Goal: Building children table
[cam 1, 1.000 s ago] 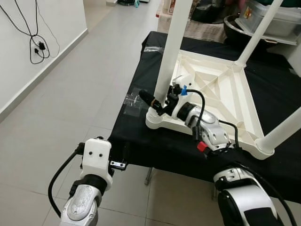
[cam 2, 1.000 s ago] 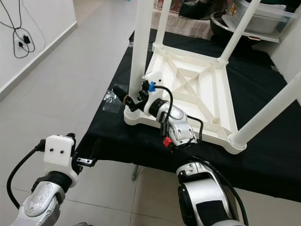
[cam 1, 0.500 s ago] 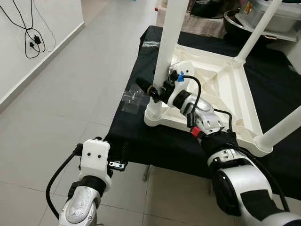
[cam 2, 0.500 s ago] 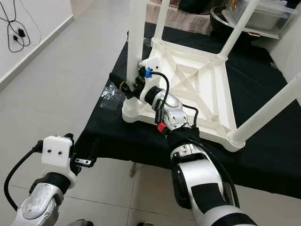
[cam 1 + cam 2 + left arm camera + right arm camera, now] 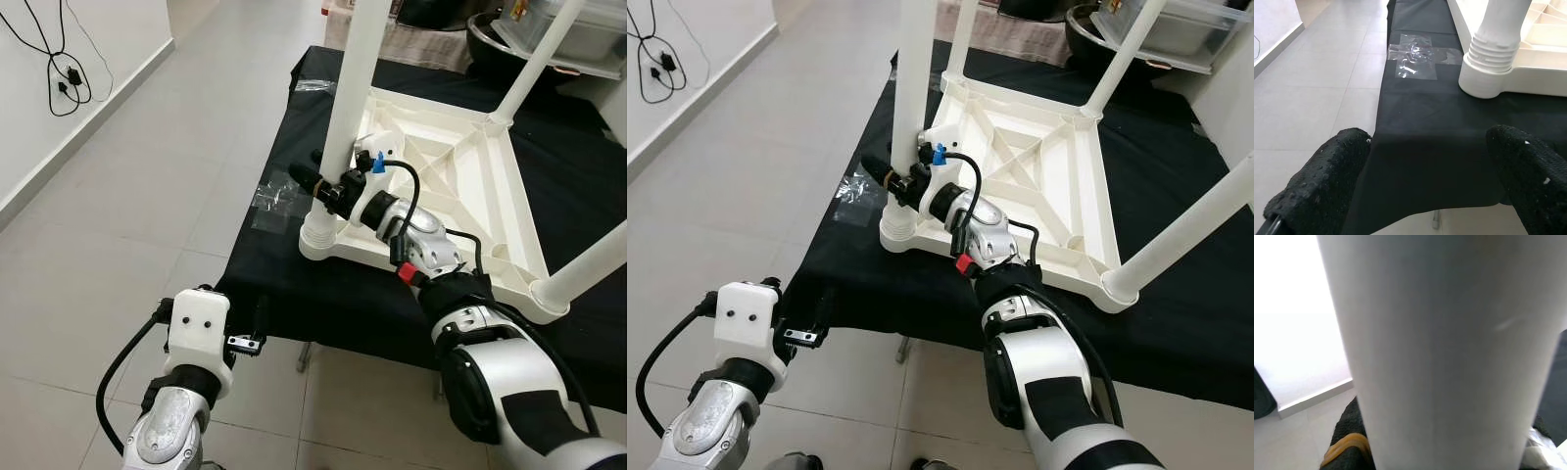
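Left pincer [image 5: 1425,186] nearest of all, hanging low off the near left corner of the counter [image 5: 333,304], fingers [image 5: 1322,188] spread wide apart with nothing between them. Aimed at the black cloth edge and at a patch of clear tape [image 5: 1420,56] stuck on it.

Next up, right arm stretched over the near edge of the counter. Right pincer [image 5: 318,186] wrapped around the near-left leg [image 5: 348,98] just above its threaded base, one black finger [image 5: 302,176] poking out on the left side of the leg. Clamped on that leg as far as can be made out; right wrist view way too close, mostly blurry white tube plus a bit of black finger with an orange band [image 5: 1344,448].

Upside-down white kids' table [image 5: 460,186] flat on the black cloth, ribbed underside facing up, legs pointing upward. Near-left leg upright in its corner socket [image 5: 318,240]. Near-right leg [image 5: 588,274] leaning off to the right. Far-right leg [image 5: 539,54] sticking up at the far corner.

Farther back, storage bin [image 5: 588,39] and some dark clutter, too cropped to identify. Grey tiled floor [image 5: 147,196] on the left, black cable [image 5: 59,69] dangling on the white wall.
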Tool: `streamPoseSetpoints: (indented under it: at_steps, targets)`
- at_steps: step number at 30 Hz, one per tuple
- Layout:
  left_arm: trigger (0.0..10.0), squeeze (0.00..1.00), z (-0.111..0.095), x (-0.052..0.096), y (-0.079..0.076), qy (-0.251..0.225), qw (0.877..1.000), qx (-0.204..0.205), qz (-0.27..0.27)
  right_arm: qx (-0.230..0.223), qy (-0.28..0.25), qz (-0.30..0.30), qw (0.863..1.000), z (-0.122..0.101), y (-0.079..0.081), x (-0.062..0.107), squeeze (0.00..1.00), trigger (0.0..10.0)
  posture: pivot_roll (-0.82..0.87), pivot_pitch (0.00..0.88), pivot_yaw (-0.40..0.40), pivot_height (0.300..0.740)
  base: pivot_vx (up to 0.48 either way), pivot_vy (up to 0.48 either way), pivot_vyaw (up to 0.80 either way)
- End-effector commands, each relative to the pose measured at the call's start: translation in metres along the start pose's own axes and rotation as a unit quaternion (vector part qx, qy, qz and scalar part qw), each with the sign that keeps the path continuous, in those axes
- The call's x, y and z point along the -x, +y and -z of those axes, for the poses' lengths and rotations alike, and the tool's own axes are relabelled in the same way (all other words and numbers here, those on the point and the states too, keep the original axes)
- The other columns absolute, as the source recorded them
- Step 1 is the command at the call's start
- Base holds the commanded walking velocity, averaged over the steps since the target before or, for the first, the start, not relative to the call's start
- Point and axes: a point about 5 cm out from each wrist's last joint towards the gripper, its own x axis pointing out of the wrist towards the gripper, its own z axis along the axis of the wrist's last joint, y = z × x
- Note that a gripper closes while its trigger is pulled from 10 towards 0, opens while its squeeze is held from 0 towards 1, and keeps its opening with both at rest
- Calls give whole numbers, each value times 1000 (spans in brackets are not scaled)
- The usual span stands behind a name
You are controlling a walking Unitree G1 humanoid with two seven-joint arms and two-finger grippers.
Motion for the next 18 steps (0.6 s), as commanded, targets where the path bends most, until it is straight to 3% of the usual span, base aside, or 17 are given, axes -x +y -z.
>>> streamPoseSetpoints:
  at_steps: [1,13,18]
  targets:
    - [10000,0,-1,1,-3,2,1000,1,3,-8,-2,2,1000,3,-1,2,0,0,155,177,-150,740,0,0,0]
    - [10000,0,-1,0,1,3,1000,-6,7,-2,-7,-11,1000,22,9,13,0,0,160,177,-139,740,0,0,0]
    - [10000,0,-3,-3,5,-1,1000,-12,4,7,0,29,1000,33,13,17,0,0,160,177,-137,740,0,0,0]
